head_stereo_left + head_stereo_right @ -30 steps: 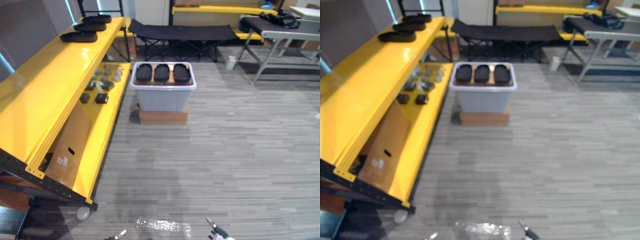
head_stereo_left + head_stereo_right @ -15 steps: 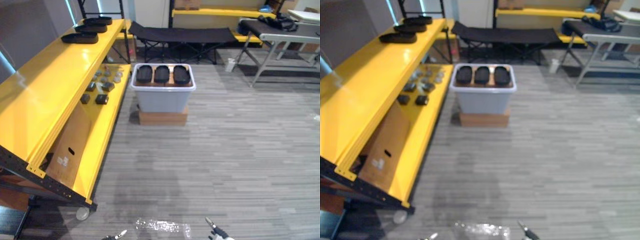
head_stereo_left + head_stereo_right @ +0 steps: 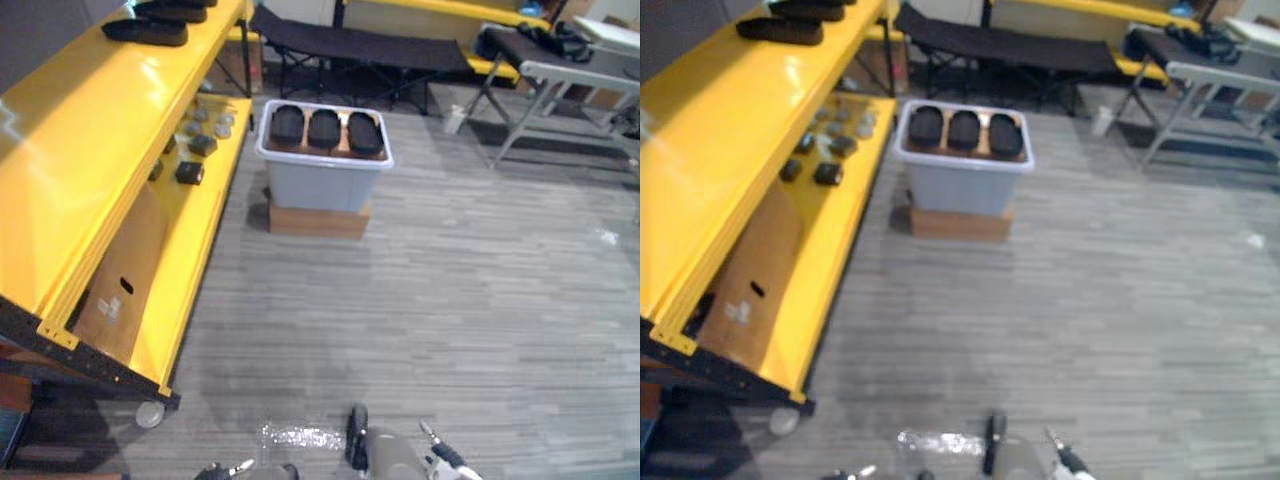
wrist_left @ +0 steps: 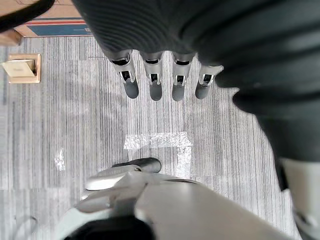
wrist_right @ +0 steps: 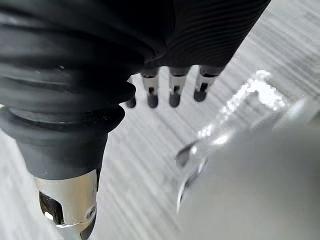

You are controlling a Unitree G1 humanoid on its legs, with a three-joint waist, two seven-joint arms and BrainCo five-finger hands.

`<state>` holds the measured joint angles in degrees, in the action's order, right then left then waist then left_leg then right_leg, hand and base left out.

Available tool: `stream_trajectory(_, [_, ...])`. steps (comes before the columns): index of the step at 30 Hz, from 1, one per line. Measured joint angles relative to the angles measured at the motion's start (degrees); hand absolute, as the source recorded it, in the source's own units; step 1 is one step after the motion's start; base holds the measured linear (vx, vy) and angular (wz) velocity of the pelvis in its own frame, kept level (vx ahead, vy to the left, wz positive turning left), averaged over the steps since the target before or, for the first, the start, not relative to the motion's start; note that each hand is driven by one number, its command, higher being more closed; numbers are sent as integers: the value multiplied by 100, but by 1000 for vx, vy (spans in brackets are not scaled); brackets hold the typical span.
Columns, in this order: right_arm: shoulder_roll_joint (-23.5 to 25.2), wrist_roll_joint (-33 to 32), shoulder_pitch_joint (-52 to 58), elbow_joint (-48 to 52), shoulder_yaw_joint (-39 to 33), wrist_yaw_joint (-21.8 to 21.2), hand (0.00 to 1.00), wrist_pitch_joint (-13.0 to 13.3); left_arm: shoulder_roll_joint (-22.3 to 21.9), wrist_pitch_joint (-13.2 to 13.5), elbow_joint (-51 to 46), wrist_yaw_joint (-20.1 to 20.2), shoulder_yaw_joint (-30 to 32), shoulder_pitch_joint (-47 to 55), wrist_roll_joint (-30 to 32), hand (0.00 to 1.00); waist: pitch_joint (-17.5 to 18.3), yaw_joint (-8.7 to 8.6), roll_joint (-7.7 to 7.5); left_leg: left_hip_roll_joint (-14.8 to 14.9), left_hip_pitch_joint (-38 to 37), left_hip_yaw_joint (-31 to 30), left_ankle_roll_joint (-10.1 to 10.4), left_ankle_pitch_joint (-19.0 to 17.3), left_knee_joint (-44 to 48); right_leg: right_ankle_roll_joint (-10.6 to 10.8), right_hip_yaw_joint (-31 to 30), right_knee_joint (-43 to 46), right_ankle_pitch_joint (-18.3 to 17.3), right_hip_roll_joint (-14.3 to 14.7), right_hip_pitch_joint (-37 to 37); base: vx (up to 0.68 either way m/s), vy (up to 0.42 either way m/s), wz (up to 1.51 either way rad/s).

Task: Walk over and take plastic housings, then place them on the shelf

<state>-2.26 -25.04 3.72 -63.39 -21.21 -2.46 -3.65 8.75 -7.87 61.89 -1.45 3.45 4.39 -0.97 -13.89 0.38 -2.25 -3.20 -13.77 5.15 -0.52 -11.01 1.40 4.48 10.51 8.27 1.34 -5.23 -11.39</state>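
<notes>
— What colours do you have ahead?
— You have a bright yellow metal shelf rack (image 3: 90, 130), a pale grey plastic tub (image 3: 320, 185) and, under it, a flat tan base (image 3: 318, 222).
— And your housings?
— Your three oval plastic housings (image 3: 324, 128) in the tub are black, like the flat housings (image 3: 146, 30) on the rack. Your plank floor (image 3: 450, 300) is grey, streaked with thin lighter and darker stripes.

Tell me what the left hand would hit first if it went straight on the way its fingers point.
Probably the grey plank floor: the left hand hangs with straight fingers aimed down at it, near a shiny tape patch; nothing shows between.
</notes>
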Motion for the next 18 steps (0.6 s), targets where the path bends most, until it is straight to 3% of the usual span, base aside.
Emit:
stream_trajectory(1, [-1, 57, 108, -1, -22, -1, 0, -38, -15, 35, 0, -4, 45, 12, -1, 0, 0, 9, -1, 29, -92, -15, 166, -185, 107, -101, 12, 21, 59, 8, 83, 271, -173, 12])
stream_trajectory(3, [-14, 131, 169, -8, -50, 0, 0, -71, -35, 116, -4, -17, 40, 12, -44, 0, 0, 7, 32, 145, -124, -69, 215, -568, 368, -294, 66, 288, 165, 59, 84, 296, -270, 10])
stream_trajectory(4, [-46, 157, 173, -16, -110, 4, 0, -75, -82, 177, -6, -19, 32, 9, -99, 0, 11, -16, 137, 328, -79, -97, 309, -820, 572, -429, 119, 720, 133, 180, -86, 281, -309, 7])
stream_trajectory(6, [-81, 238, 177, -31, -103, 11, 0, -74, -161, 196, -3, -87, 7, 54, -177, 0, 159, -92, 277, 636, 11, -144, 490, -1000, 785, -524, 301, 1189, -422, 362, -303, 387, -321, 9])
stream_trajectory(8, [-140, 316, 97, -117, -72, 5, 0, -58, -185, 245, -11, -287, -27, 15, -370, 0, 174, -104, 322, 763, 387, -142, 687, -885, 1511, -751, 330, 1329, -586, 452, -350, 414, -319, -6])
stream_trajectory(9, [-180, 400, 73, -120, -55, 6, 0, -22, -229, 319, -23, -427, -19, 9, -601, 0, 200, -111, 391, 836, 764, -152, 923, -744, 2267, -798, 351, 1185, -631, 477, -249, 339, -249, 5])
stream_trajectory(10, [-248, 441, 59, -131, -54, 8, 0, 26, -293, 411, -52, -531, -8, 20, -836, 0, 188, -103, 493, 974, 1159, -108, 1017, -625, 3114, -792, 359, 872, -620, 562, 35, 304, -214, 17])
stream_trajectory(12, [-332, 516, 61, -246, -52, 11, 0, 121, -365, 468, -46, -695, 46, 48, -997, 0, 151, -25, 591, 1220, 1549, 60, 959, -669, 4255, -803, 397, 328, -549, 711, 660, 218, -119, 14])
stream_trajectory(14, [-343, 516, 20, -262, -53, 10, 0, 249, -420, 570, -81, -750, 85, 75, -1001, 0, 133, 94, 603, 1165, 1946, 45, 886, -728, 4609, -800, 389, -27, -526, 699, 1142, 23, -50, -2])
stream_trajectory(17, [-338, 528, -291, -219, -75, 9, 0, 520, -471, 757, -251, -750, 283, 145, -954, 0, 90, 232, 535, 934, 2650, 283, 802, -742, 3756, -764, 344, -360, -503, 549, 1467, -211, 50, -8])
stream_trajectory(18, [-311, 519, -395, -133, -79, 9, 0, 594, -465, 822, -259, -748, 318, 148, -913, 0, 44, 255, 474, 820, 2838, 380, 733, -653, 3024, -748, 344, -451, -500, 460, 1547, -233, 74, 3])
